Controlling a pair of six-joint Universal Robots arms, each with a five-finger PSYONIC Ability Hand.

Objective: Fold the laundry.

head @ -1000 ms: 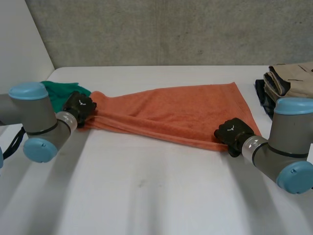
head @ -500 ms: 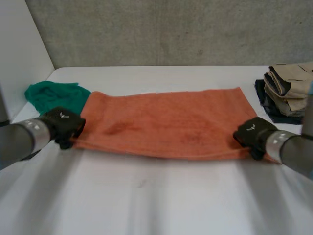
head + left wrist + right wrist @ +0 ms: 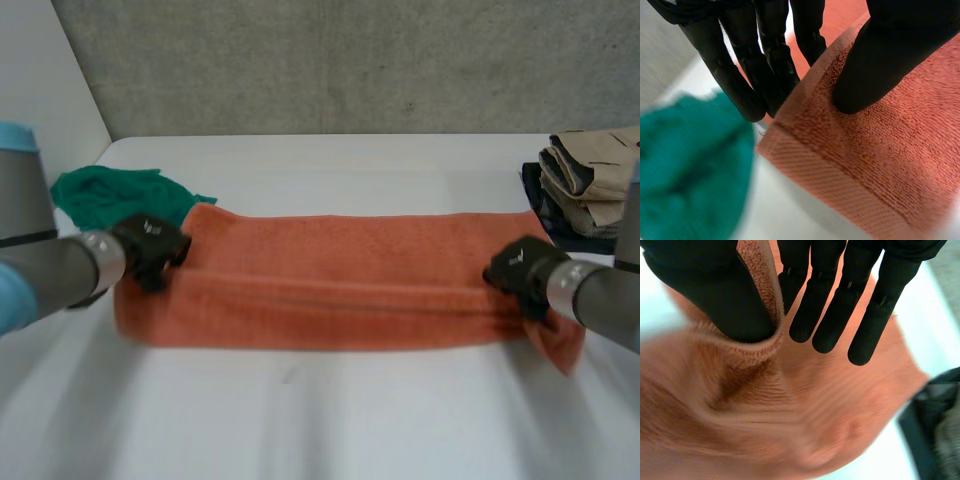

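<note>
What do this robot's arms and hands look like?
The left arm and right arm are thick grey tubes with silvery wrist rings; the left has a light-blue cap. The left hand and right hand are black, each with a small pale mark on its back and long rounded fingers.

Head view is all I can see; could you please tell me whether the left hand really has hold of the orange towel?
Observer: Yes. In the left wrist view the left hand pinches the orange towel near a corner, with the thumb on top and the fingers under its edge.
Operator: Thank you. Does the right hand grip it as well?
Observer: It does. In the right wrist view the right hand has a raised fold of the towel's edge caught between its thumb and its straight fingers.
</note>
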